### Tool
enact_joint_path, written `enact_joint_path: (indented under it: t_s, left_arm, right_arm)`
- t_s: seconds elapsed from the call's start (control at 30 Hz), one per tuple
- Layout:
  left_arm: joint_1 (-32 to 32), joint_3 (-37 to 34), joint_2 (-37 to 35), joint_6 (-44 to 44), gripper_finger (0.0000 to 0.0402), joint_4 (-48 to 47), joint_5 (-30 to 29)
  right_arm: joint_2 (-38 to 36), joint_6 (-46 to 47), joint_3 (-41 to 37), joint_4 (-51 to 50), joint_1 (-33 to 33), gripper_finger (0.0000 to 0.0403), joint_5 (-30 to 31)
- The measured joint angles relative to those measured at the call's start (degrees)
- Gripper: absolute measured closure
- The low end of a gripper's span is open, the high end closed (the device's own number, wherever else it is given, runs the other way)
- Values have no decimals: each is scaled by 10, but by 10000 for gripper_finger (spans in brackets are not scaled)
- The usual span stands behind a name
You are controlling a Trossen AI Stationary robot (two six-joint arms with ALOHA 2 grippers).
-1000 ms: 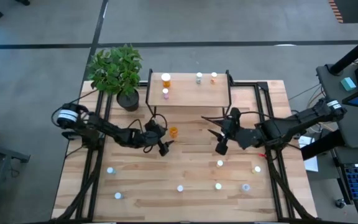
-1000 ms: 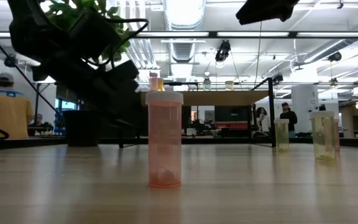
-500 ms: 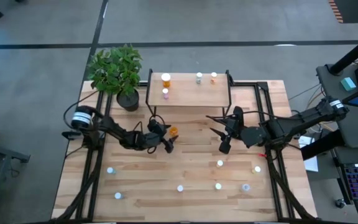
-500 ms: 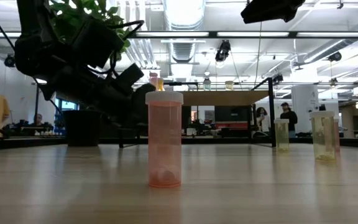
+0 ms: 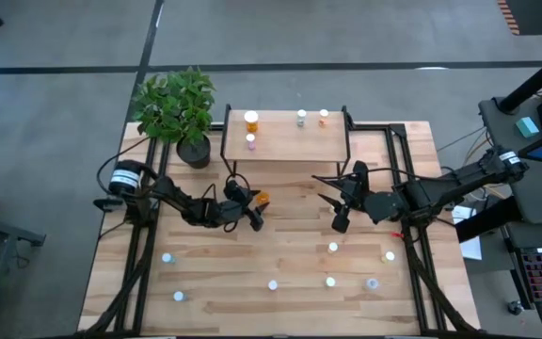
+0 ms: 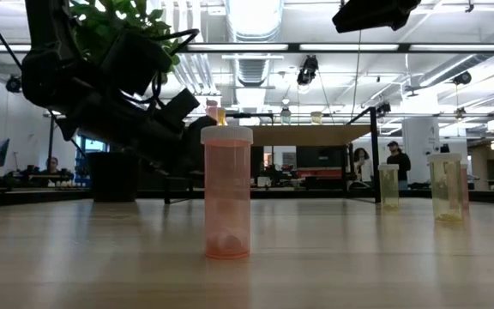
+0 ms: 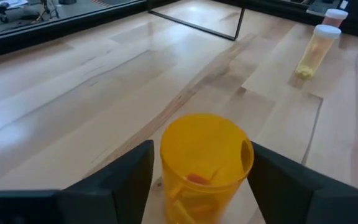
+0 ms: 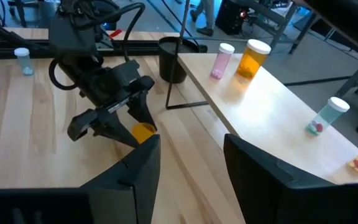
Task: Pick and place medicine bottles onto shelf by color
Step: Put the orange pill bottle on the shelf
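Since earlier: left claw [image 5: 253, 209] has advanced to the orange bottle [image 5: 263, 199] on the worktop [image 5: 205, 282], fingers wide either side, not yet closed.
Right claw [image 5: 332, 211]: open, empty, hovering.
Shelf [image 5: 285, 149]: four bottles placed.
Left: about seven on the worktop.
Contents: orange bottle holds pills.

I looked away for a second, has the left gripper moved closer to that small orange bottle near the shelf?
Yes. Against the shelf, the left gripper has slid toward the orange bottle, its jaws now open on either side of it.
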Motion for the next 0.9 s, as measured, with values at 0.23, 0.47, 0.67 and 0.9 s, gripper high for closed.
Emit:
enact_joint_path:
  t_s: [0.23, 0.47, 0.67, 0.9]
  left_arm:
    - [-3, 1, -9, 0, 193, 0, 6]
    - [-3, 2, -9, 0, 213, -1, 6]
    - [-3, 2, -9, 0, 226, -1, 7]
    - [-10, 13, -40, 6, 226, 21, 19]
  right_arm:
    - [0, 1, 0, 0, 0, 236, -1]
    - [0, 1, 0, -1, 0, 236, -1]
    - [0, 1, 0, -2, 0, 236, -2]
    - [1, 1, 0, -5, 0, 236, -2]
